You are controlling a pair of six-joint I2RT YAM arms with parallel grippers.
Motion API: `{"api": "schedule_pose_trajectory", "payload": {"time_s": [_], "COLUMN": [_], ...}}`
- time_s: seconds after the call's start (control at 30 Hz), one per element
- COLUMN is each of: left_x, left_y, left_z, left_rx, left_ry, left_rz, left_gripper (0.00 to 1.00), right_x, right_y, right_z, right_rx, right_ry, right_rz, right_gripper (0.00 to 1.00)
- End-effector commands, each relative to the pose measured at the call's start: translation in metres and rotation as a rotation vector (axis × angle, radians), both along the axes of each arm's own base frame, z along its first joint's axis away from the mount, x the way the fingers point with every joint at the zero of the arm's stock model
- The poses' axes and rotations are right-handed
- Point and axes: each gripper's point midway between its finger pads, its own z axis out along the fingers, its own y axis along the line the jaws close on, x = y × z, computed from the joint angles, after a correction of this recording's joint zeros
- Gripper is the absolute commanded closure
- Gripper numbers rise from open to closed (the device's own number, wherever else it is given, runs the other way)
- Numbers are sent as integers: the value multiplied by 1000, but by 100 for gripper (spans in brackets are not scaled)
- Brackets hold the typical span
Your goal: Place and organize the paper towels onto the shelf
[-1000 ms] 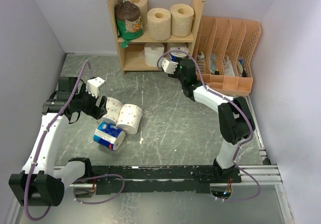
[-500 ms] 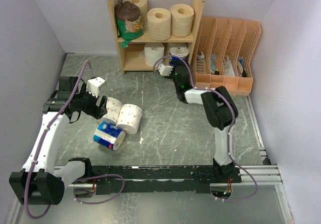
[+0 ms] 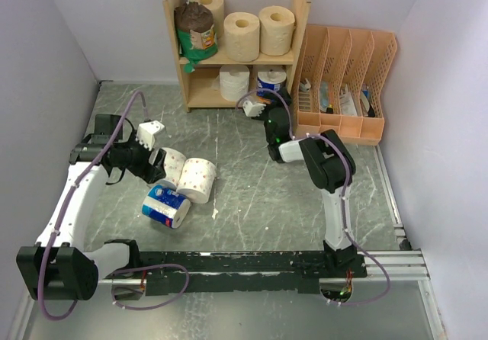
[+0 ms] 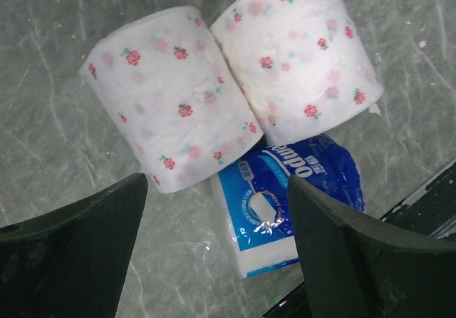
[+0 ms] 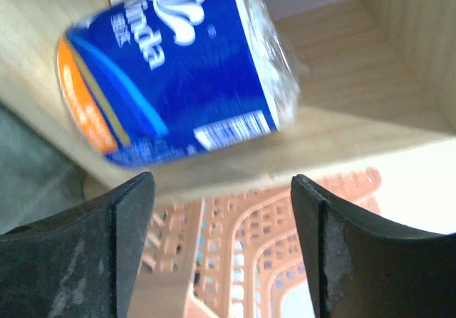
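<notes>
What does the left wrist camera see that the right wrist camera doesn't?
Left wrist only: two flowered white rolls and a blue-wrapped roll lying on the grey table. Right wrist only: a second blue roll on the wooden shelf, plus the orange organizer. Both: dark fingers, the left fingers and the right fingers, standing apart with nothing between them.

The blue-wrapped roll (image 5: 178, 68) on the shelf (image 5: 399, 54) is blurred, its small print unreadable. In the left wrist view another blue roll (image 4: 285, 204) lies partly hidden behind two flowered rolls (image 4: 171, 97). What the organizer (image 3: 343, 130) holds is too small to tell.
</notes>
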Motion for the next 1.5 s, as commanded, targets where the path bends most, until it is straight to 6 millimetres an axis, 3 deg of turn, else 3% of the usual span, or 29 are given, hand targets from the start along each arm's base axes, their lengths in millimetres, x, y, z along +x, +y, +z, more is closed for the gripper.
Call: {"api": "schedule_pose_trajectory", "payload": {"time_s": [0.0, 0.13, 0.17, 0.3, 0.37, 0.5, 0.57, 0.67, 0.77, 0.8, 0.9, 1.0, 1.2, 1.3, 1.47], "left_x": [1, 0, -1, 0, 4, 15, 17, 23, 34, 40, 55, 79, 103, 105, 95], "left_y": [-16, -22, -24, -25, -20, 0, -3, -10, -7, -7, -14, -19, -33, -44, -57], "left_z": [19, 21, 23, 33, 34, 22, 26, 44, 51, 50, 53, 46, 11, -6, -23], "left_rx": [-76, -106, -114, -117, -98, 0, -4, 6, 63, 66, 34, 25, 25, 16, 1], "left_ry": [-27, -5, -1, -10, -9, 21, 1, -69, -56, -24, 51, 60, 128, 168, 219], "left_rz": [-86, -123, -132, -139, -107, -11, -53, -189, -325, -359, -488, -531, -598, -635, -681], "left_gripper": [9, 9, 9, 9, 9, 9, 9, 8, 8, 8, 8, 6, 6, 7, 8], "right_x": [-49, -87, -92, -100, -104, -137, -160, -205, -250, -262, -304, -318, -304, -299, -293], "right_y": [-3, 7, 10, 13, 18, 57, 72, 83, 68, 64, 38, -1, -53, -71, -85], "right_z": [82, 90, 86, 101, 91, 66, 55, 33, 8, 8, -17, -33, -9, -5, -4], "right_rx": [82, 145, 170, 328, 346, 484, 546, 502, 426, 407, 379, 489, 874, 924, 984], "right_ry": [-175, -61, 8, 119, 243, 612, 774, 1003, 1124, 1135, 1239, 1284, 1084, 1030, 1015], "right_rz": [-10, 26, 36, 17, -4, 177, 257, 365, 417, 437, 432, 343, 186, 158, 165], "right_gripper": [19, 13, 8, 0, 0, 0, 0, 0, 0, 0, 0, 0, 0, 0, 0]}}
